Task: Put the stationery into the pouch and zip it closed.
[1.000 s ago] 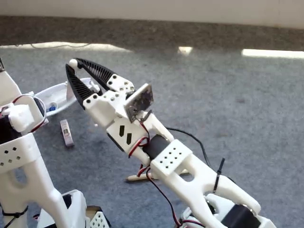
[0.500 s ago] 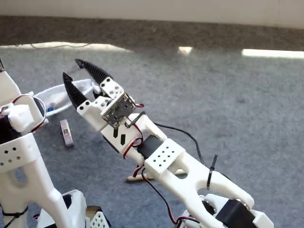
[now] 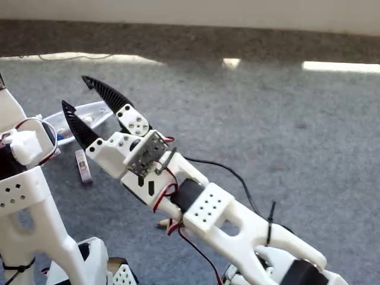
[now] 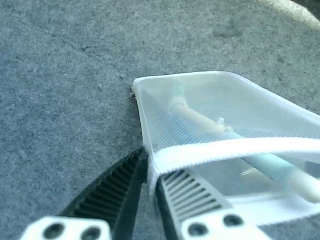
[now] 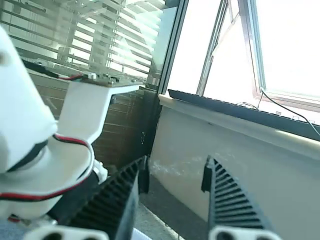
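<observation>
The white mesh pouch [image 4: 225, 115] is held up off the grey carpet with a pale blue pen [image 4: 270, 165] inside it. My left gripper [image 4: 152, 167] is shut on the pouch's open edge band. In the high view the pouch [image 3: 89, 113] sits at the left, and my right gripper [image 3: 75, 92] hangs in the air just above it, open, with nothing between its black fingers. A small white eraser-like piece [image 3: 83, 165] lies on the carpet in front of the pouch. The right wrist view has my right gripper [image 5: 175, 165] open and pointing towards the window.
The left arm's white body [image 3: 24, 190] stands at the near left. A thin wooden stick-like item [image 3: 166, 223] lies on the carpet under the right arm. Open grey carpet [image 3: 285, 119] stretches to the right and back, up to a wall.
My right gripper has gone from nearly shut to part open, and has swung left and slightly down over the pouch. The pouch and the small white piece have stayed put.
</observation>
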